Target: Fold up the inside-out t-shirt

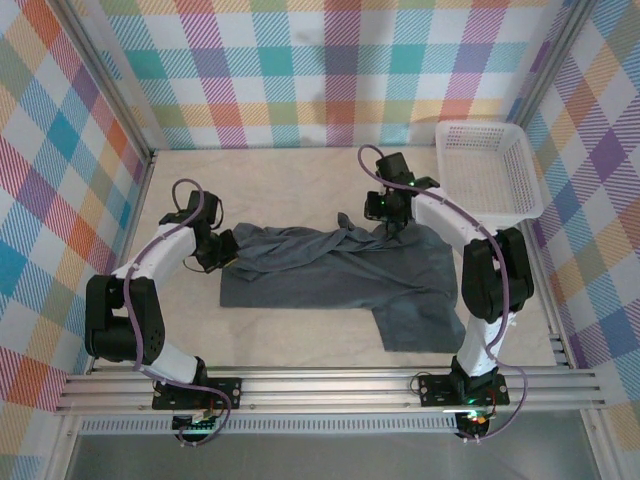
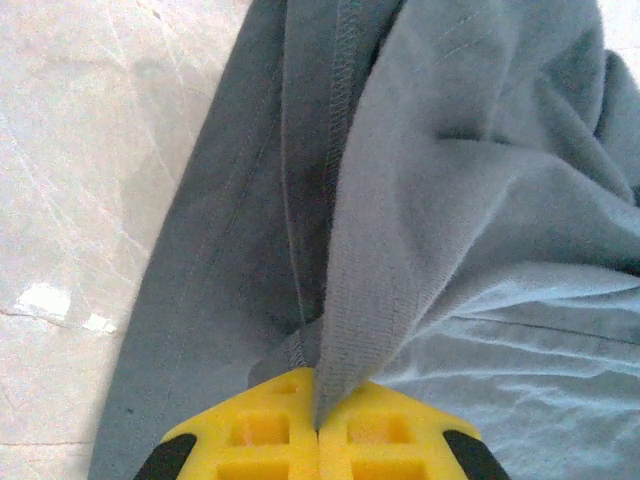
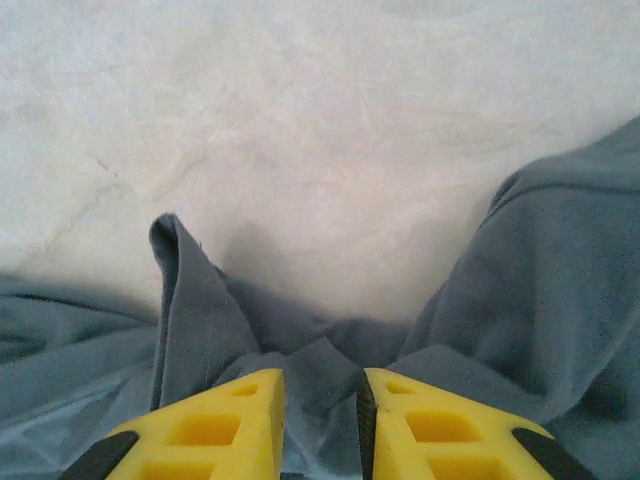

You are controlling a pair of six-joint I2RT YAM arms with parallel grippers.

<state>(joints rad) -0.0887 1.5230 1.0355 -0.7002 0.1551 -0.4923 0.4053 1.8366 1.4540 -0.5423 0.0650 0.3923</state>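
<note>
L pincer clenched on t-shirt fold; R pincer hovers part open above the t-shirt.

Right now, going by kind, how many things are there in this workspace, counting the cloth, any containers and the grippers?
t-shirt: 1
basket: 1
grippers: 2, the left gripper and the right gripper
Total: 4
</note>
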